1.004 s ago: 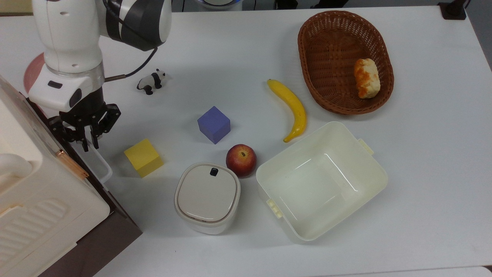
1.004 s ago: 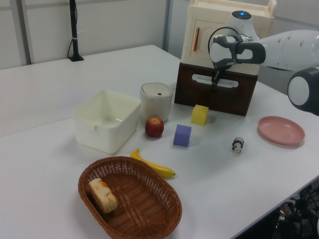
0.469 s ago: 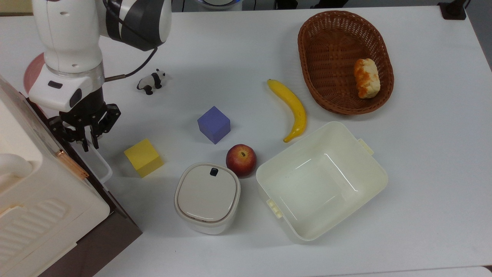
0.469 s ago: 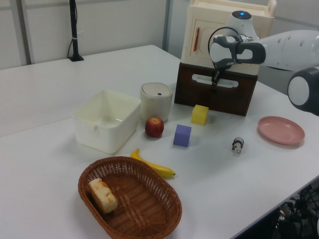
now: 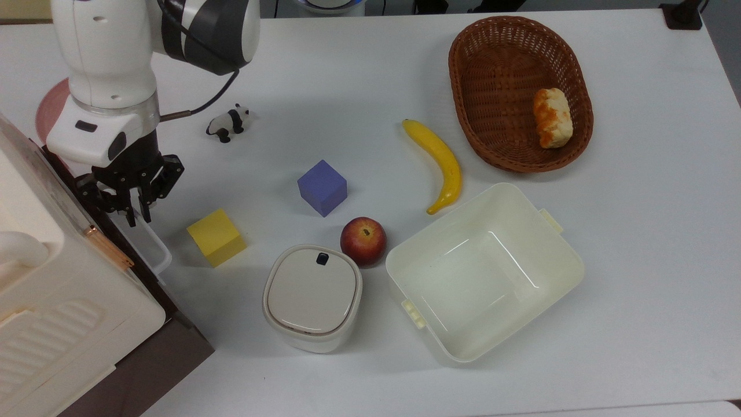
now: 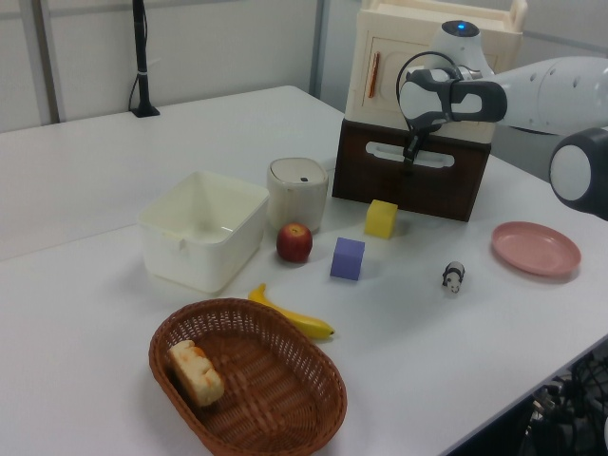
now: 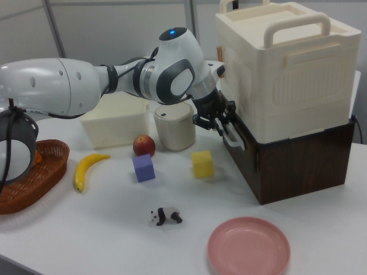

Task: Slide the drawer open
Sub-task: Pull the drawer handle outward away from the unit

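The drawer (image 6: 408, 185) is a dark brown wooden front under a cream appliance (image 7: 287, 69). It appears at the top view's left edge (image 5: 168, 347) and on the right view's right (image 7: 243, 157). A white bar loop handle (image 5: 157, 246) sticks out from the front. My gripper (image 5: 134, 217) is shut on the middle of that handle, as the left view (image 6: 410, 157) and the right view (image 7: 225, 129) also show. The drawer front stands only slightly out from the cabinet. Its inside is hidden.
A yellow cube (image 5: 216, 237) lies just in front of the drawer, with a lidded white canister (image 5: 312, 296), an apple (image 5: 363, 240) and a purple cube (image 5: 322, 187) beyond. A toy panda (image 5: 230, 122), banana (image 5: 440, 162), cream tub (image 5: 556, 272), basket (image 5: 463, 75) and pink plate (image 7: 248, 246) are farther off.
My gripper and the white handle have shifted a little toward the top view's right, away from the cabinet. Everything else stays where it was.
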### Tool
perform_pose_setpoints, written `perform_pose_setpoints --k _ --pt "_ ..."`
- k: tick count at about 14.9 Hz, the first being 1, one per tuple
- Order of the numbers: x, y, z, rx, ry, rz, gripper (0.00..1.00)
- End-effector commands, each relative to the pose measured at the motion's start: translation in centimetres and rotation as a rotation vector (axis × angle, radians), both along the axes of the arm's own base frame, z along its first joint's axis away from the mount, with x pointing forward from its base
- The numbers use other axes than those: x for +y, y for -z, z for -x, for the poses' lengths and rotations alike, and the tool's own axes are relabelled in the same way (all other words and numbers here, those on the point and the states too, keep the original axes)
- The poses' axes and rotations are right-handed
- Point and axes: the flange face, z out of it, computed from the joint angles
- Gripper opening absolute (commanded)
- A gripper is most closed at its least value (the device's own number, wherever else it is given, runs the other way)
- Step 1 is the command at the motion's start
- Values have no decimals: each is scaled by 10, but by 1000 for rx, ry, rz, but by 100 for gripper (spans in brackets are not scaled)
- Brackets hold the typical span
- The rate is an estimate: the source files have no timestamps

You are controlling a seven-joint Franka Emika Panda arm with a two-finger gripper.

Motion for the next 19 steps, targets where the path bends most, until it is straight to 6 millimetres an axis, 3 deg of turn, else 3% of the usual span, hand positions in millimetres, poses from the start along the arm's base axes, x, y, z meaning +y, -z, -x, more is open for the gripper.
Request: perform_pose_setpoints --k 1,19 --pt "32 -15 16 -6 -21 -18 0" --pt "60 -14 32 26 -56 -34 0"
